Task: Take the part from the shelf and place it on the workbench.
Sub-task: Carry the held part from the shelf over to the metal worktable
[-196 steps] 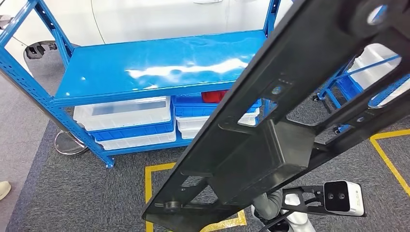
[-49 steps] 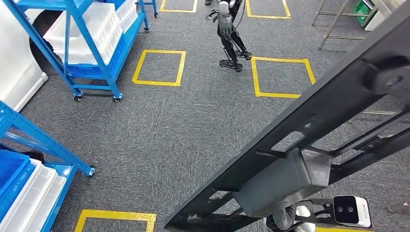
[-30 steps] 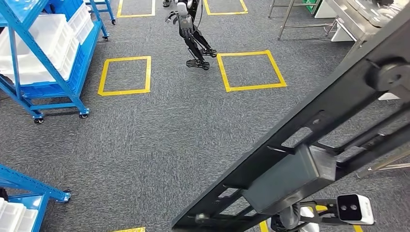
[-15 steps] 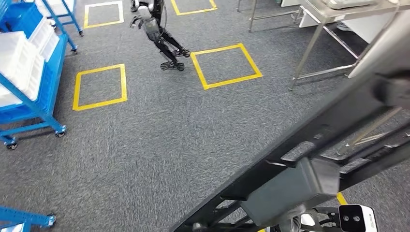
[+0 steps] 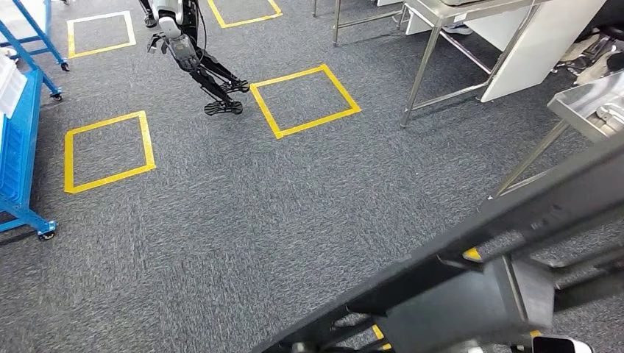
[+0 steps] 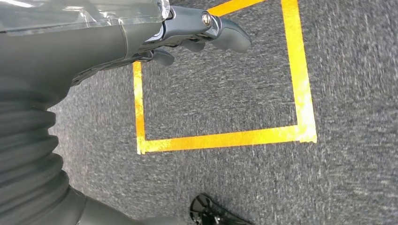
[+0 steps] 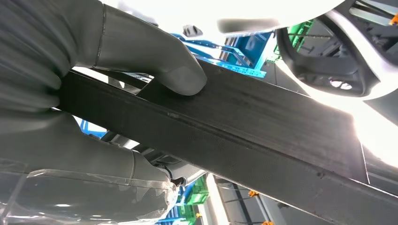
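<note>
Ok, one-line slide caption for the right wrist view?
Right hand grips the long black part, thumb pressed on its flat face.

Grey carpet floor with yellow taped squares; another humanoid robot stands at upper left, a blue wheeled rack at the left edge.

The left hand hangs empty above yellow floor tape.
</note>
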You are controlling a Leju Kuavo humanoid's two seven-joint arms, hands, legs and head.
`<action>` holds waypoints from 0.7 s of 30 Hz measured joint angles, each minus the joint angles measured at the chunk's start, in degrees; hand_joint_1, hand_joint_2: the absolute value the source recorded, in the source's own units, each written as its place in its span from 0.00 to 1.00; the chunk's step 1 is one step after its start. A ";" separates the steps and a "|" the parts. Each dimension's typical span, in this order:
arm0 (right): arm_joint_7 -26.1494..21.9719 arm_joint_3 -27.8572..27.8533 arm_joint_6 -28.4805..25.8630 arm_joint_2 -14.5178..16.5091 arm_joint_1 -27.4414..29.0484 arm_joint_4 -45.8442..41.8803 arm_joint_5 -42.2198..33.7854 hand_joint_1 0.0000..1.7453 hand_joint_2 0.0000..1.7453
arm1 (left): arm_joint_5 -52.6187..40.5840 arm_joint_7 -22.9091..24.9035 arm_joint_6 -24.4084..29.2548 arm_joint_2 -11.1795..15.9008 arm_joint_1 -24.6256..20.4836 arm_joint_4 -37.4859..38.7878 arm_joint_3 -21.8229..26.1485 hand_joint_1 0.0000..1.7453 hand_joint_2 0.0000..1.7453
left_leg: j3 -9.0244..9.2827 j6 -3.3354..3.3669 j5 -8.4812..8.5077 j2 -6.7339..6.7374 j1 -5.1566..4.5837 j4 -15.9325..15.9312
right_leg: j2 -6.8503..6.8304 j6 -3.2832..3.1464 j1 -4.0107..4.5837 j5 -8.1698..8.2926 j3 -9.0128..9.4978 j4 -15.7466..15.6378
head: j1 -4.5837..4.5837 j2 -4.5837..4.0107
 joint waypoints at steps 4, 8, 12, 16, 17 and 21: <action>0.00 -0.20 0.22 0.20 0.09 -0.13 0.14 1.00 1.00 | -0.08 0.04 0.01 -0.02 -0.02 0.00 -0.03 0.00 1.00 | 0.05 0.15 0.05 0.32 0.00 -0.11 | -1.34 0.10 0.07 -0.61 -0.30 0.75 | 0.10 0.00; 0.01 -1.37 1.03 1.22 0.77 -0.37 0.40 1.00 1.00 | -0.51 0.70 -0.50 0.11 0.27 0.00 -0.74 0.00 1.00 | -0.02 0.55 -0.13 2.81 -0.24 -0.12 | -4.67 0.75 -0.31 -5.04 -5.25 10.79 | 0.51 0.00; -0.03 -3.94 4.25 3.92 2.38 -1.70 1.35 1.00 1.00 | -0.78 0.77 -0.43 0.77 0.38 0.00 -1.49 0.00 1.00 | 0.60 -0.14 -0.67 5.97 -0.52 -0.09 | -8.51 0.19 -0.11 -0.48 0.01 1.17 | 0.47 0.00; 0.00 -4.61 4.17 5.38 3.20 -2.59 3.63 1.00 1.00 | 0.50 0.07 -0.25 1.42 0.21 -0.03 -1.07 0.00 1.00 | 1.34 -1.50 -1.13 7.45 -0.45 -0.25 | -7.77 -1.01 0.28 -0.08 1.11 -1.43 | 0.34 0.00; -0.01 -4.53 3.63 5.53 3.21 -2.78 4.07 1.00 1.00 | 0.64 -0.14 -0.39 1.48 0.10 -0.05 -0.94 0.00 1.00 | 1.30 -1.79 -1.72 6.84 -0.37 0.34 | -7.24 -1.34 0.13 0.13 1.36 -1.80 | 0.29 0.00; 0.03 -2.93 0.32 5.64 2.46 -3.04 5.40 1.00 1.00 | 0.72 -0.32 -0.79 1.66 0.06 -0.09 -0.25 0.00 1.00 | -4.34 -2.49 -8.20 2.46 -0.07 12.95 | -4.96 -2.13 -0.01 0.62 1.68 -2.39 | -0.04 0.00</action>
